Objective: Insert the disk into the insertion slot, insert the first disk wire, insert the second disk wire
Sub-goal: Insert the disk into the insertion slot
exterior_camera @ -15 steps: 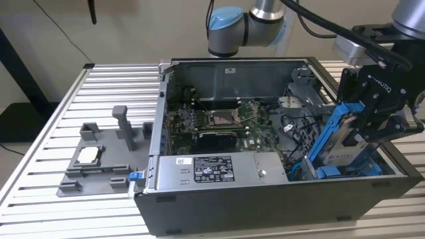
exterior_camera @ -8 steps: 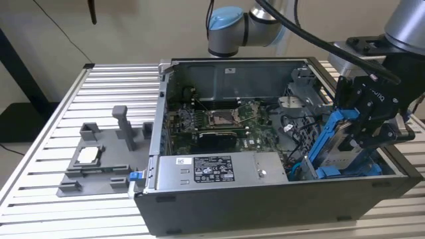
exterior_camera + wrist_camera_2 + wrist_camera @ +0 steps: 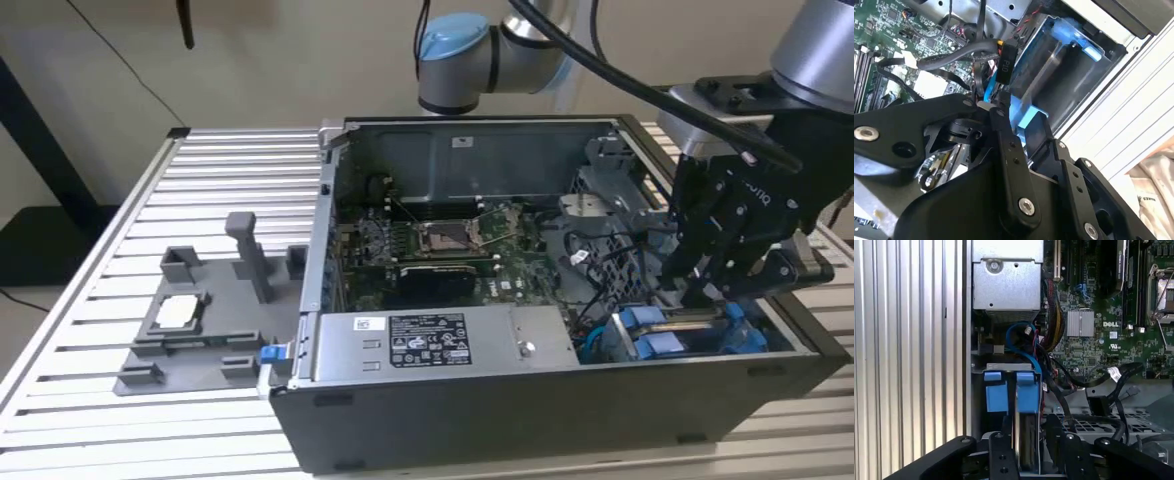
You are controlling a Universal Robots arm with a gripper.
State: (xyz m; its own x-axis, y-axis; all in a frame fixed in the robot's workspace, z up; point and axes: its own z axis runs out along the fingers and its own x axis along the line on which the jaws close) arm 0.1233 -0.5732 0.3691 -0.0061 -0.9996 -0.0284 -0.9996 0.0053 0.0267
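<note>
The disk point(image 3: 650, 345) stands on edge in the insertion slot point(image 3: 763, 345) at the open computer case's corner, on the exterior view's right; its blue carrier tabs point(image 3: 1028, 392) stick out at one end. My gripper point(image 3: 694, 298) reaches down over the disk's middle. In the first wrist view my gripper point(image 3: 1028, 460) has its fingers part open on either side of the silver disk point(image 3: 1026, 437). A blue disk wire point(image 3: 1018, 337) loops free beside the bay. A black wire connector point(image 3: 1004, 62) hangs loose near the blue carrier point(image 3: 1069, 32), plugged into nothing.
The grey power supply box point(image 3: 414, 345) lies along the case's front beside the bay. The motherboard point(image 3: 441, 245) fills the case floor, with black cable bundles point(image 3: 594, 250) between it and the bay. A grey fixture point(image 3: 200, 320) sits on the slatted table point(image 3: 227, 160).
</note>
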